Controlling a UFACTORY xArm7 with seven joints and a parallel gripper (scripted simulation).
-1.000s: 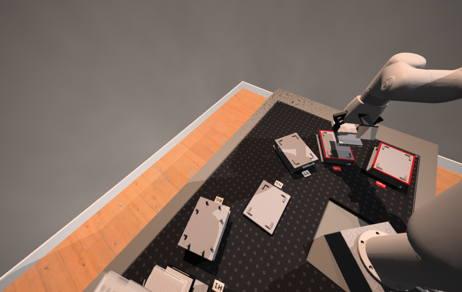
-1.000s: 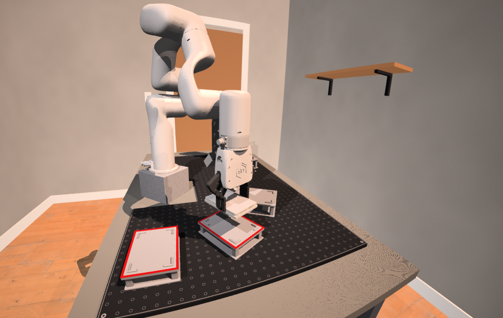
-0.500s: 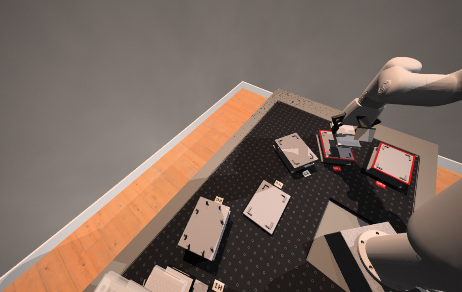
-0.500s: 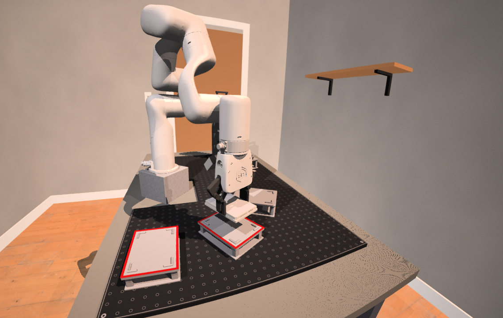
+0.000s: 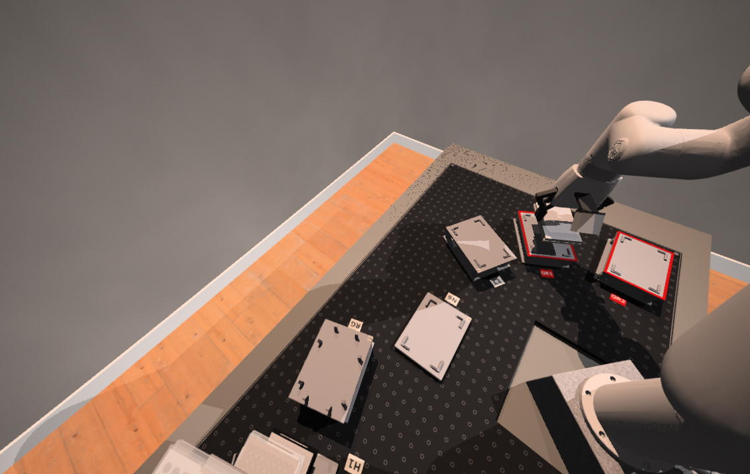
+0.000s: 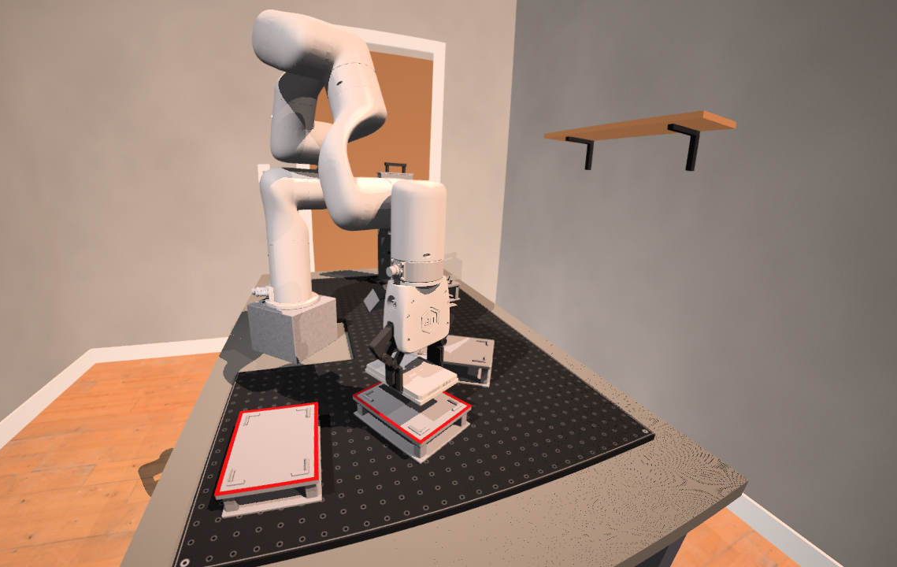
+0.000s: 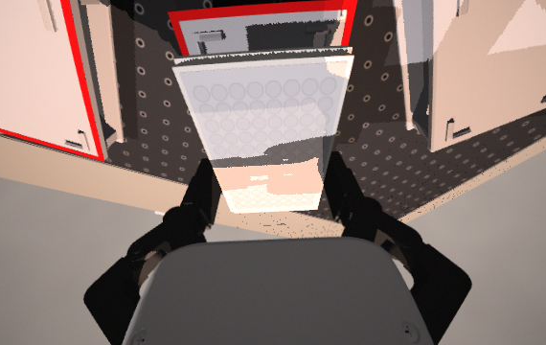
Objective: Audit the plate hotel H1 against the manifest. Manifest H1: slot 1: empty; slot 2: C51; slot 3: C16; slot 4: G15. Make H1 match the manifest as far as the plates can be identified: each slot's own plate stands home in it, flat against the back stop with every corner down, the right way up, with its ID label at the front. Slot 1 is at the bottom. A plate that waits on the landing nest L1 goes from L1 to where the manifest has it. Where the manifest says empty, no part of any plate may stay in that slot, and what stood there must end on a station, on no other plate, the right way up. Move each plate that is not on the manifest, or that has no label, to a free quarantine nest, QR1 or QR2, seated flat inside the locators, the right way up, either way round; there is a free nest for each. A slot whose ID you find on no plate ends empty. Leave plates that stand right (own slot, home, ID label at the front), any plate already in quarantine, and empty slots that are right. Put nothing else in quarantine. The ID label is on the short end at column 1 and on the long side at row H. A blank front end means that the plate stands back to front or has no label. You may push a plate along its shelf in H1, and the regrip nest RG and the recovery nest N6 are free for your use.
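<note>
My gripper (image 5: 563, 219) (image 6: 413, 368) (image 7: 271, 169) is shut on a white well plate (image 5: 563, 234) (image 6: 430, 383) (image 7: 263, 110), gripping its long sides near one short end. The plate hangs level, wells up, a little above the red-bordered quarantine nest QR1 (image 5: 549, 253) (image 6: 431, 420) (image 7: 235, 34). I cannot read any label on it. The second red-bordered quarantine nest QR2 (image 5: 639, 264) (image 6: 268, 444) (image 7: 19, 72) is bare. The hotel H1 (image 5: 271, 457) shows only partly at the bottom edge of the top view, with plates in it; their labels are hidden.
The landing nest L1 (image 5: 479, 242) (image 6: 472, 352) (image 7: 493, 72) stands bare right beside QR1. The nests N6 (image 5: 433, 336) and RG (image 5: 333, 368) are bare. The arm's base block (image 6: 289, 327) stands at the table's left side in the exterior view.
</note>
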